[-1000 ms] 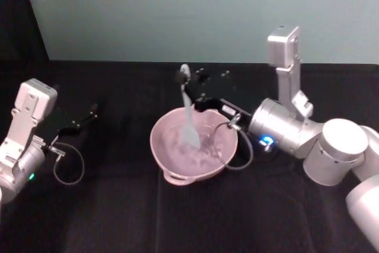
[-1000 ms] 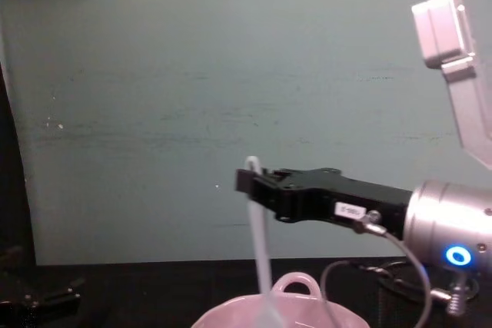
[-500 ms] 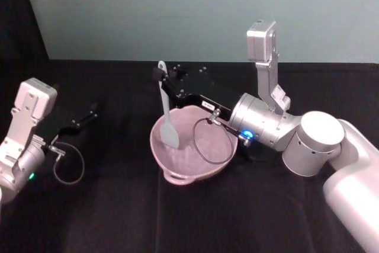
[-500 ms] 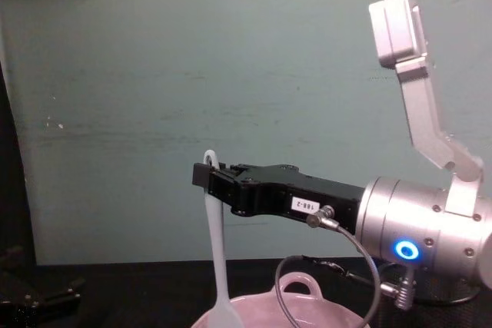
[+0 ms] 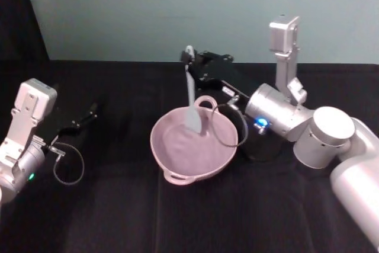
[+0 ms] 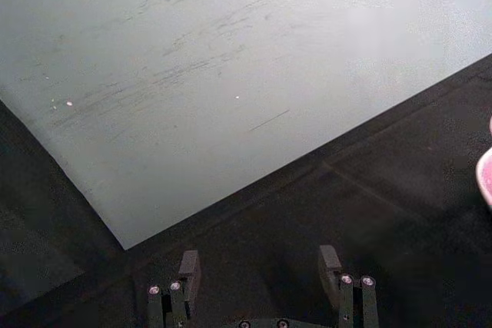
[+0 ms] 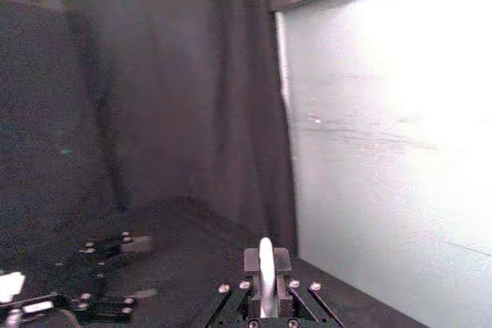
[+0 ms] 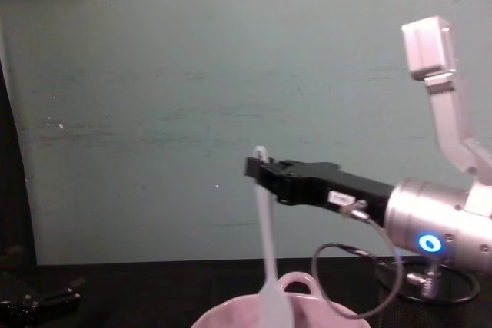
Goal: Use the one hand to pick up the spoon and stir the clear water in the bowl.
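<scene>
Head view, mid-stir: pinches the white spoon (image 5: 190, 93) near its handle top in the right gripper (image 5: 189, 58), hangs it upright so the head reaches the clear water (image 5: 192, 149) in the pink bowl (image 5: 159, 146). Parks the left gripper (image 5: 87, 115) well aside, fingers spread.
</scene>
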